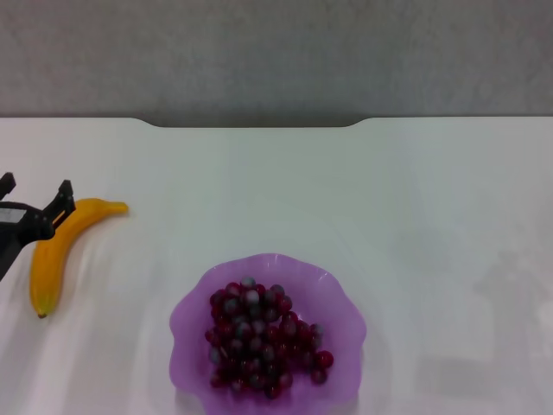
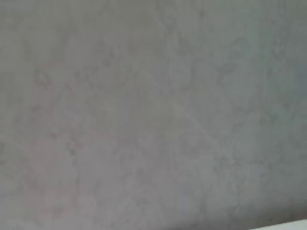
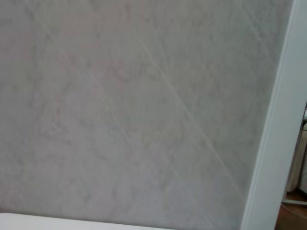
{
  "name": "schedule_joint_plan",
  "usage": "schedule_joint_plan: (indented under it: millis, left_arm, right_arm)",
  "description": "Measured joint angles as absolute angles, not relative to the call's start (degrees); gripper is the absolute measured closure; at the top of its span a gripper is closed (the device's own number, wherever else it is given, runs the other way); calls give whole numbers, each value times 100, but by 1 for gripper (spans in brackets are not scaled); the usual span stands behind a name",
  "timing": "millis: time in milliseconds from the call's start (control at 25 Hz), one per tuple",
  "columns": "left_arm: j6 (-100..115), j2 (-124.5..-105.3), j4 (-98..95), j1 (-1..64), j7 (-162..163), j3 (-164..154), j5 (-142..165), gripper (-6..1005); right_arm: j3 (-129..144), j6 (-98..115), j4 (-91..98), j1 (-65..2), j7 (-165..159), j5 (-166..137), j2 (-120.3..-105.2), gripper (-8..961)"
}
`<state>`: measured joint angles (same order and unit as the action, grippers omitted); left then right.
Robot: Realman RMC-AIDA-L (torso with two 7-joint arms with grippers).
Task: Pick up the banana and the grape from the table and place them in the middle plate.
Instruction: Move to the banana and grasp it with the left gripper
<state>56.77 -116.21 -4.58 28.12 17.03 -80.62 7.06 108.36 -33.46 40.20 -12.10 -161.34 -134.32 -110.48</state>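
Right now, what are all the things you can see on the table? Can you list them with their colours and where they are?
banana: one, yellow-orange, lying on the table at the robot's left side.
grape: one bunch, dark red-purple, inside the middle plate.
middle plate: one, see-through purple with a wavy rim, near the front middle of the table.
table: one, shiny white, with a notch in its far edge.
wall: grey, behind the table; both wrist views show mostly this.
left claw: one, black, open, at the banana's upper part by the left edge.
right claw: not in view.
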Motion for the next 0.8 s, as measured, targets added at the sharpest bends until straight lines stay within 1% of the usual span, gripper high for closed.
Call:
schedule_joint_plan:
  millis: [200,400,480,640,800]
  left_arm:
    - [5431,-11526,-768,2763,2275,-8069,1296,104]
    - [4353,-11439,-1447,2695,2991,-8069,2148,104]
    - [3856,-11476,-1828,2613,3134,-8069,2430,104]
    - [2679,-11617,-2945,2277,3391,-8128,3091,104]
    - [2233,-11593,-3619,2006,3838,-8453,3375,104]
  right_arm:
    - [10850,-3333,4015,-1196,-16133,-13438,-11048,955]
    - [10871,-3301,3997,-1197,-16128,-13443,-11047,955]
    - [10880,-3293,3985,-1205,-16124,-13447,-11047,955]
    - [10893,-3290,3968,-1221,-16122,-13447,-11051,955]
    - [10907,-3288,3965,-1235,-16115,-13448,-11055,955]
